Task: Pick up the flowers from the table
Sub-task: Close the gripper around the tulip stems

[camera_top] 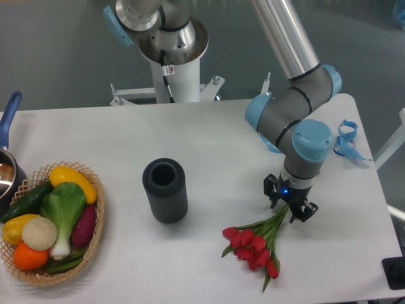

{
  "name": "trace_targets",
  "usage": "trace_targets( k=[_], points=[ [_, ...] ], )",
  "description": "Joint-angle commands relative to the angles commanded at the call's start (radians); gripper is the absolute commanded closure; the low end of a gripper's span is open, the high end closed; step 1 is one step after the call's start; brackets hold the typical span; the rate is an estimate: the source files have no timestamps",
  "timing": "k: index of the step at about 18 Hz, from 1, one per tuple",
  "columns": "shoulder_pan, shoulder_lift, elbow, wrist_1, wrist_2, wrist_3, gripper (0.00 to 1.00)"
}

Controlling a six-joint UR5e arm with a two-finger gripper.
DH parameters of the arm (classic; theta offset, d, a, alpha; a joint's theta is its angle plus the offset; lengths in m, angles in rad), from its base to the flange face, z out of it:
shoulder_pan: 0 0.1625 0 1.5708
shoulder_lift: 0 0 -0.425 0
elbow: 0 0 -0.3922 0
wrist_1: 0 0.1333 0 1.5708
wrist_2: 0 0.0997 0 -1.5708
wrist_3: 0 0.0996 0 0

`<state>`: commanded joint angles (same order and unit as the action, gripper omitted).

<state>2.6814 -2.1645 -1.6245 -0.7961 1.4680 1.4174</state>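
The gripper [290, 207] stood low over the stem end of the flowers [256, 243] lying on the table [209, 139], jaws narrowed around the thin stems, surely the spot to grasp something so light and crushable.

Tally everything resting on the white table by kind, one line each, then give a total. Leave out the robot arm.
Bunch of red tulips with green stems: 1
Dark grey ribbed cylindrical cup: 1
Woven wicker basket of vegetables: 1
Metal pot with a blue handle, at the left edge: 1
Blue ribbon scrap: 1 in clear view
Total: 5
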Motion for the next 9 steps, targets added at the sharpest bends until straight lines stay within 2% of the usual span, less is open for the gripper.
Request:
trace_targets(
  k=[4,9],
  points=[
    [0.0,0.006,0.002,0.002,-0.003,-0.06,0.91],
    [0.0,0.024,0.008,0.003,-0.012,-0.084,0.92]
  ],
)
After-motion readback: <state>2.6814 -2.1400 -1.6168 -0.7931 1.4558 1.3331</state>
